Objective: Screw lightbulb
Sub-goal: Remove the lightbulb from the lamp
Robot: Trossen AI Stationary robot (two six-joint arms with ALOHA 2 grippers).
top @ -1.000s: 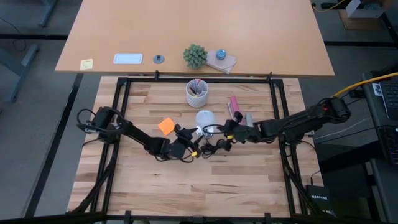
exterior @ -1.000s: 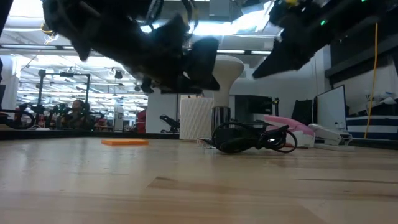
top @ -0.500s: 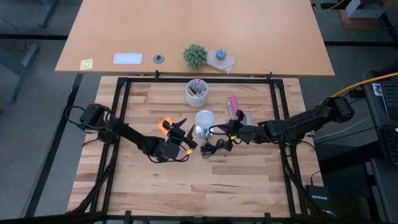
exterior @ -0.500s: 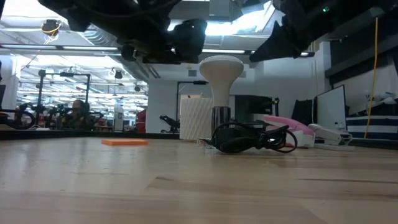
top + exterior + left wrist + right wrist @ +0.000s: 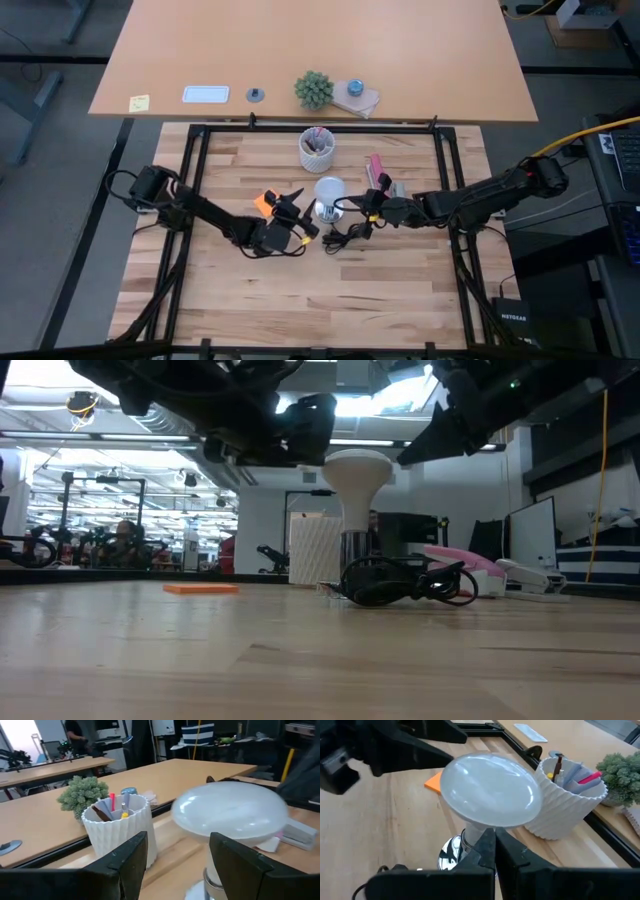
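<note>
The white lightbulb [image 5: 328, 189] stands upright, wide end up, with its narrow base in the round silvery fitting [image 5: 451, 852] on the table. It also shows in the low view [image 5: 357, 475]. My left gripper [image 5: 296, 208] hangs open just left of the bulb, at the height of its head. In the left wrist view its fingers [image 5: 131, 855] stand apart and short of the bulb [image 5: 230, 812]. My right gripper [image 5: 352, 207] is shut just right of the bulb, its tips [image 5: 491, 837] beside the bulb's wide head. My right gripper's shut fingertips come level from the table's right side, close to the side of the bulb's wide head. I cannot tell whether they touch it. My left gripper touches nothing.
The fitting's black cord [image 5: 345, 235] lies bunched in front of the bulb. A white ribbed cup of pens [image 5: 317, 148] stands behind it. An orange note [image 5: 266, 203] lies under the left arm, and a pink object [image 5: 377, 172] is to the right. The near half of the table is bare wood.
My left gripper has risen and drawn back from the bulb toward the table's left, so the bulb's head now shows in the low view. My right gripper has risen a little beside the bulb. The bulb has stayed upright in the fitting.
</note>
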